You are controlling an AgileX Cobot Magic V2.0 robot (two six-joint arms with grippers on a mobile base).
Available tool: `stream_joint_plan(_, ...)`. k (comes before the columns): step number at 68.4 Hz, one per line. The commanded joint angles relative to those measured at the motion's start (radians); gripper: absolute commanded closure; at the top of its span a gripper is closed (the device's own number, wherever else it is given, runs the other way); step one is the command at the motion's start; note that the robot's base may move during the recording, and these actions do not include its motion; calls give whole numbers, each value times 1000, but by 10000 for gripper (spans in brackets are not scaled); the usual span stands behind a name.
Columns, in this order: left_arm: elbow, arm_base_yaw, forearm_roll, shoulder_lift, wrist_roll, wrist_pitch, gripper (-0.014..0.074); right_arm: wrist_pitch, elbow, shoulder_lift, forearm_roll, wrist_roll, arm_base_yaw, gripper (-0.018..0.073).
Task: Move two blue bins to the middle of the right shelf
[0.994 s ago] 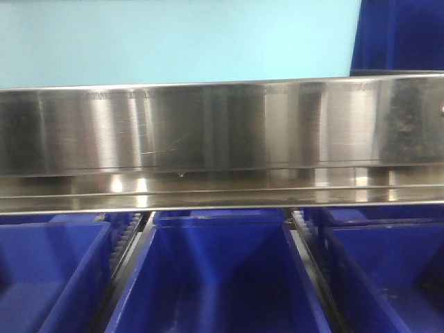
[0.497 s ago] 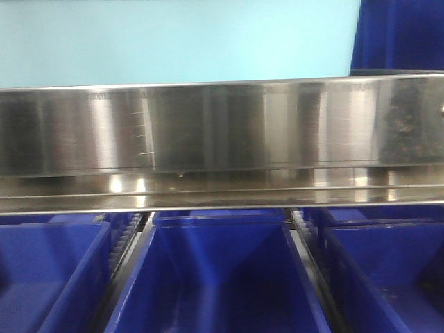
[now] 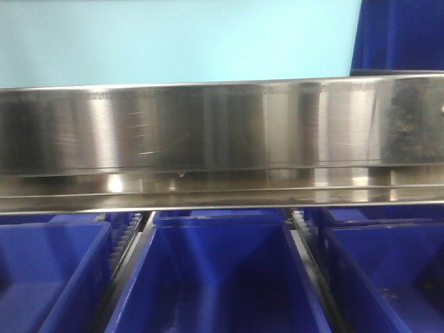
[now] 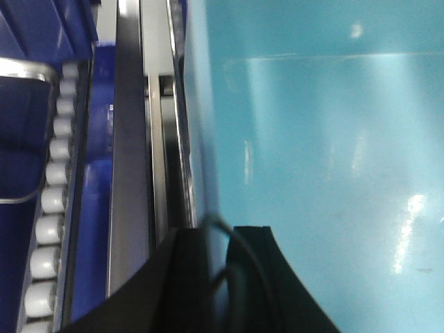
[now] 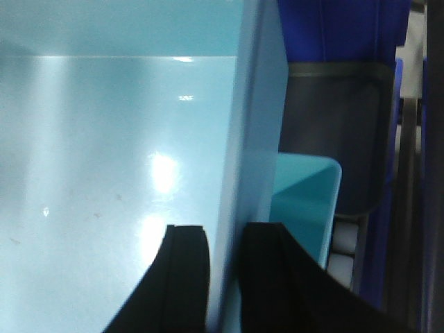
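A pale light-blue bin (image 3: 173, 41) fills the top of the front view, just above a steel shelf beam. My left gripper (image 4: 220, 232) is shut on this bin's left wall (image 4: 201, 139), one black finger inside and one outside. At the opposite side, my right gripper (image 5: 225, 232) is shut on the bin's right wall (image 5: 257, 125). The bin's smooth inside (image 5: 104, 139) holds nothing. A second pale blue bin (image 5: 305, 201) shows just beyond the right wall, lower down.
A brushed steel shelf beam (image 3: 208, 128) runs across the front view. Under it stand three dark royal-blue crates (image 3: 215, 277), side by side. Another dark blue crate (image 3: 402, 35) sits at the upper right. A white roller track (image 4: 52, 208) runs along the left.
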Motion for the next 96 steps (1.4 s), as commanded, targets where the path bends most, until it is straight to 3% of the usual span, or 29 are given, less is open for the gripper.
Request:
stream_joint_plan(1, -9, 7, -27, 21, 16, -14, 707, -13, -11, 1, 2, -1, -4, 711)
stream_joint_plan(12, -9, 7, -55, 48, 16, -14, 707, 29, -11, 1, -55, -1, -4, 711)
stream_joint_plan(31, -9, 7, -55, 62, 16, -14, 699, 80, -11, 17, -57, -1, -4, 705)
stream_joint_plan(35, -9, 7, -55, 62, 16, -14, 664, 93, -11, 17, -57, -1, -4, 653)
stream_joint_plan(40, -9, 7, -55, 62, 16, -14, 582, 107, -11, 17, -57, -1, -4, 524)
stream_joint_plan(51, -9, 7, -55, 62, 18, -14, 302, 118, -11, 17, -57, -1, -4, 119)
stream_joint_plan(58, -9, 7, -55, 62, 18, -14, 146, 119, -11, 10, -57, -1, -4, -13)
stream_joint_plan(67, -9, 7, -55, 55, 37, -14, 43, 120, -11, -13, -76, -1, -4, 13)
stream_joint_plan(79, -9, 7, -48, 29, 41, -14, 50, 171, -11, -28, -88, -1, -4, 64)
stream_joint_plan(96, 0, 7, -55, 0, 41, -14, 87, 220, -7, -29, -88, -1, 12, 65)
